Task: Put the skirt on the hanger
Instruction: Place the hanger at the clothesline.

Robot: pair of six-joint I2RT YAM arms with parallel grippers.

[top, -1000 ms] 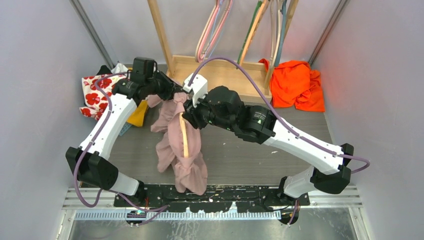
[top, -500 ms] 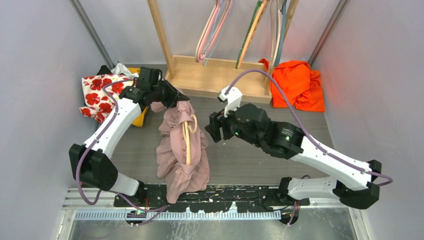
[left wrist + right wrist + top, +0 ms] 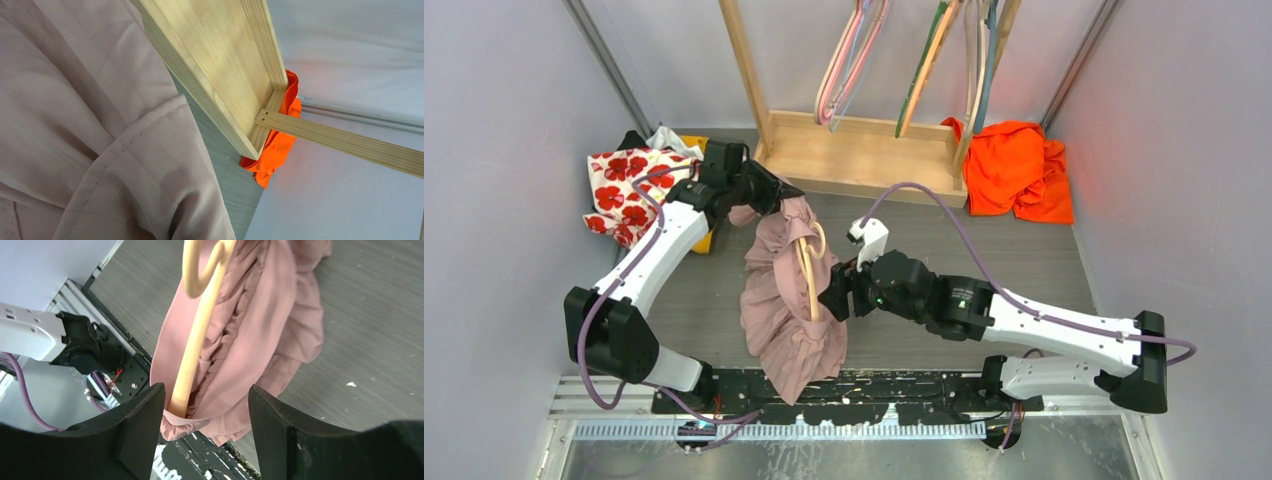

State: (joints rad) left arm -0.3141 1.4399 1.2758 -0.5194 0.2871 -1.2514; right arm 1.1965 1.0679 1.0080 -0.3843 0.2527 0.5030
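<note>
Dusty-pink gathered fabric skirt (image 3: 769, 310): hangs bunched above the grey tabletop (image 3: 1004, 250), a pale cream hanger (image 3: 807, 280) tucked into its folds, hook uppermost | left end effector (image 3: 774, 197): clamped on the skirt's top edge | right end effector (image 3: 834, 296): jaws spread, just beside the hanger, not touching it

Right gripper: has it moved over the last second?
Yes. The right gripper pulled back from the wooden rack base toward the near edge, now beside the skirt.

Pale walls (image 3: 504, 100) enclose a grey floor (image 3: 1024, 250) with a wooden rack (image 3: 864, 155) at the back.
</note>
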